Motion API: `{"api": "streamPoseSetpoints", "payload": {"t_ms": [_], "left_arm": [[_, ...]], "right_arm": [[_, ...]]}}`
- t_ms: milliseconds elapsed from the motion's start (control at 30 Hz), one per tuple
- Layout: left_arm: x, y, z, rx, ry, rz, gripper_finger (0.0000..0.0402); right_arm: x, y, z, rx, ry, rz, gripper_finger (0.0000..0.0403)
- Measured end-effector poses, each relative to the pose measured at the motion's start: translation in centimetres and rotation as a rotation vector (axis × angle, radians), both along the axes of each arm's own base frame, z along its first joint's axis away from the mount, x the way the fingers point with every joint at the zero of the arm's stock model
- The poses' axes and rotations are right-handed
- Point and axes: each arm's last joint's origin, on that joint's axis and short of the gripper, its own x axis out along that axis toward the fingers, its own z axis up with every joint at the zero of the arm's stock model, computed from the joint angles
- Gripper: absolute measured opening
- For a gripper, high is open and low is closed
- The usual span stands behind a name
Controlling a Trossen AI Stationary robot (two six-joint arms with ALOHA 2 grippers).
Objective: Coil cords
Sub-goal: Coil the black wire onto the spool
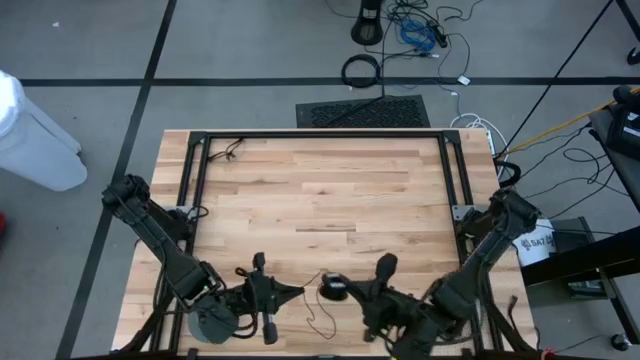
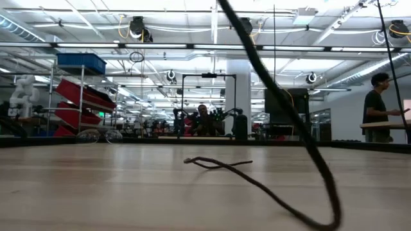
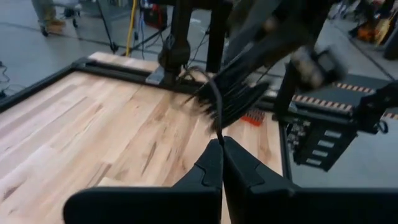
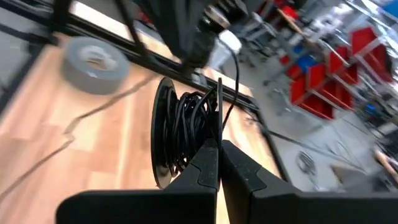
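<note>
The cord is a thin dark wire wound partly onto a small round black disc (image 1: 333, 288). The disc hangs over the table's near middle with my right gripper (image 4: 219, 144) shut on it. Just to its left, my left gripper (image 3: 221, 144) is shut on the wire (image 3: 217, 118). In the high view the two grippers (image 1: 298, 291) (image 1: 345, 291) face each other. The loose wire (image 2: 302, 135) drops from above and trails across the wood (image 2: 218, 163) in slack bends. My left gripper pinches the thin wire (image 3: 219, 135) between its two fingertips, coming roughly level from the table's left. From the tips the wire runs up in a short curve to the disc (image 3: 230, 93) in the other gripper. My right gripper pinches the disc at its rim (image 4: 214, 127), beside the wound turns of wire (image 4: 186, 124), between its two shut fingers. It comes roughly level from the table's right. The disc stands on edge, lifted clear of the table.
A wide grey tape roll (image 1: 210, 322) lies on the wood at the near left, under my left arm. A black frame (image 1: 320, 133) runs along the far and side edges. The middle and far part of the wooden top (image 1: 320, 190) is bare wood.
</note>
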Motion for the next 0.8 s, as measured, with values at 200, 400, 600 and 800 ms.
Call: {"api": "streamPoseSetpoints", "payload": {"t_ms": [200, 400, 600, 800], "left_arm": [[0.2, -0.2, 0.7, 0.016, -0.049, -0.019, 0.0002], [0.5, 0.1, 0.9, 0.017, -0.051, -0.01, 0.0001], [1.4, 0.6, 2.2, 0.034, -0.123, -0.021, 0.0001], [2.4, 1.5, 2.4, 0.026, -0.13, -0.065, 0.0001]], "right_arm": [[1.9, -1.6, -0.7, -0.004, -0.055, -0.142, 0.0], [2.9, -2.8, -0.4, -0.018, -0.1, -0.215, 0.0], [3.8, -3.8, -0.2, -0.011, -0.108, -0.241, 0.0], [4.3, -4.3, -0.1, -0.01, -0.116, -0.257, 0.0]]}}
